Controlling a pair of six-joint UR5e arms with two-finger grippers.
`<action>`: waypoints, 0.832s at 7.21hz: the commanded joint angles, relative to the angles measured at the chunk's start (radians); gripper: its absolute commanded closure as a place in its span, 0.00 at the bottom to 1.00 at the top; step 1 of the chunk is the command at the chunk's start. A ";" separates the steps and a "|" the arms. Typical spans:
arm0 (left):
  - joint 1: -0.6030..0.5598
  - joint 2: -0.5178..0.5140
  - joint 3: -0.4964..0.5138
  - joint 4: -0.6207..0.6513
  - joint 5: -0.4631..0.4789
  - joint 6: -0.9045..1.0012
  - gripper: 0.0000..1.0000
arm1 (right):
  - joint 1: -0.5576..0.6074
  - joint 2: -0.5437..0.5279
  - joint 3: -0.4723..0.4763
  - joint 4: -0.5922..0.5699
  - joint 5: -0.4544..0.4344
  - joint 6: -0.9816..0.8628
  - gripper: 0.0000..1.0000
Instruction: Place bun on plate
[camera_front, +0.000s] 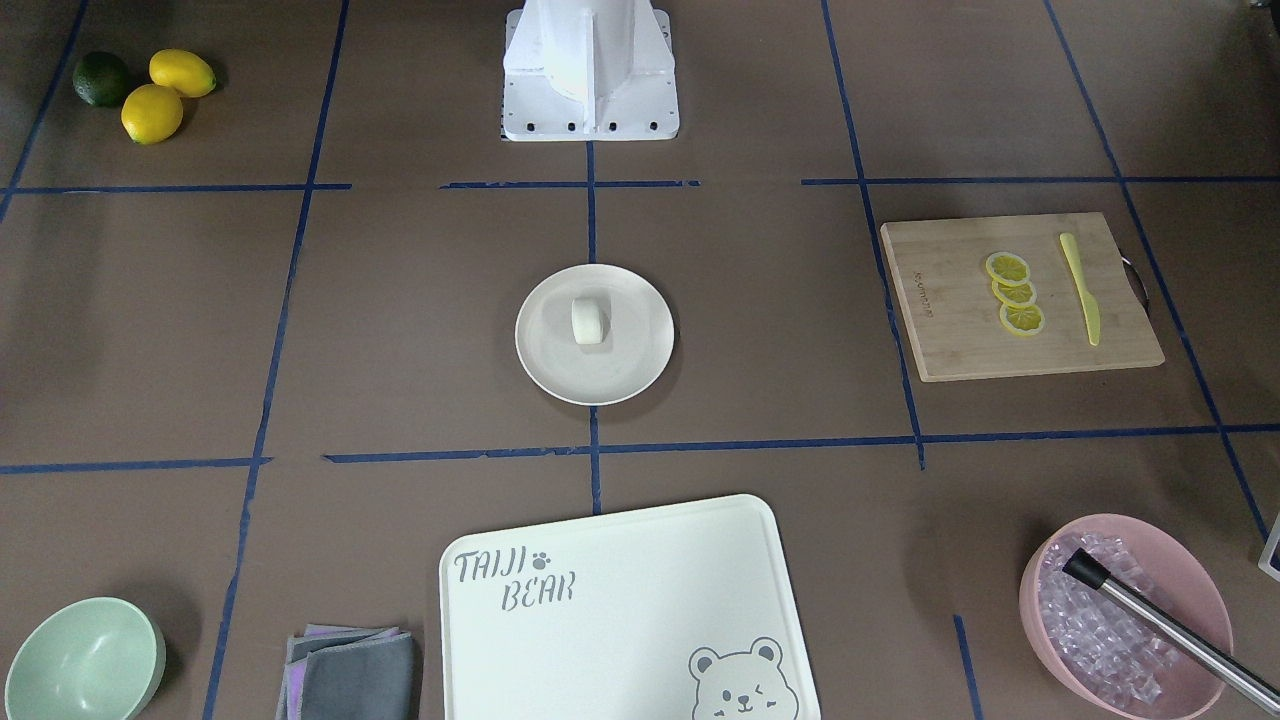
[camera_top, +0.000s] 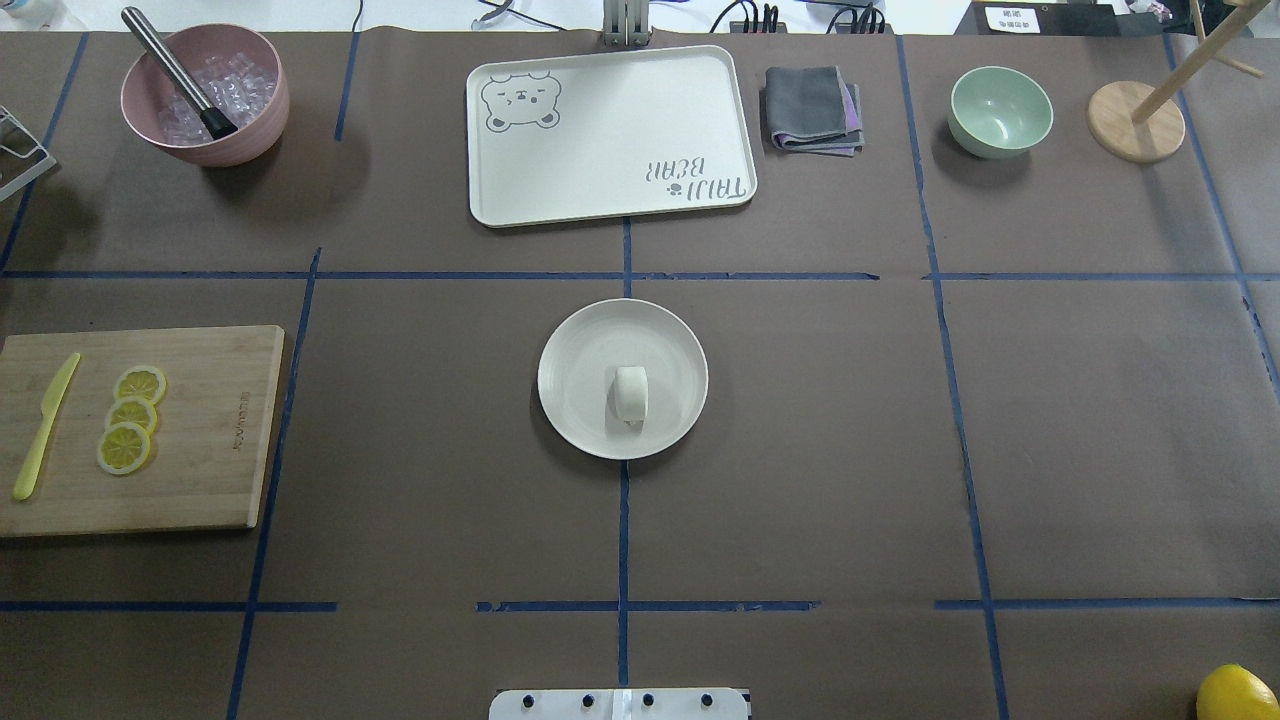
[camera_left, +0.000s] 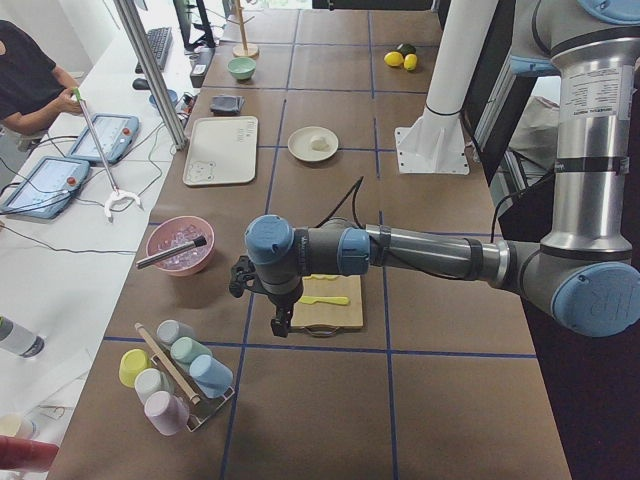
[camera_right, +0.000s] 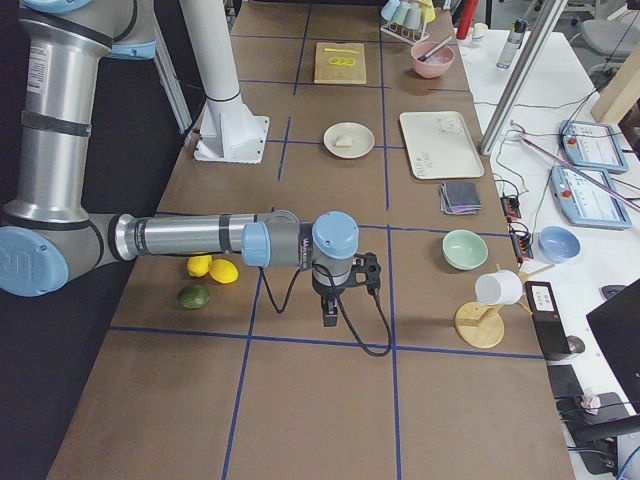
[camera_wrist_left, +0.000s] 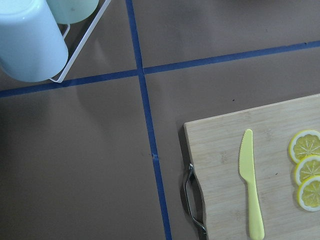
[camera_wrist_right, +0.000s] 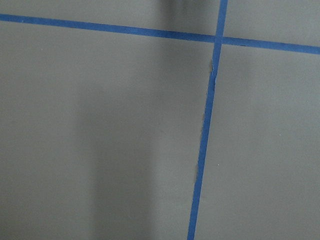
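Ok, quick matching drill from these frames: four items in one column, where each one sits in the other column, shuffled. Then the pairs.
Things:
1. bun
2. yellow knife
3. metal rod
4. grey cloth

Places:
A. leaning in the pink bowl
B. on the table beside the bear tray
C. on the plate
D. on the wooden board

Pairs: 1-C, 2-D, 3-A, 4-B
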 joint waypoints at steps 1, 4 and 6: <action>0.000 -0.004 -0.005 0.001 -0.001 -0.002 0.00 | 0.000 0.002 -0.003 0.000 0.001 0.000 0.00; 0.000 0.001 -0.005 0.003 0.005 0.004 0.00 | 0.002 0.003 -0.003 0.002 -0.010 0.000 0.00; 0.000 0.004 -0.004 0.003 0.010 0.006 0.00 | 0.002 0.003 0.002 0.000 -0.013 -0.001 0.00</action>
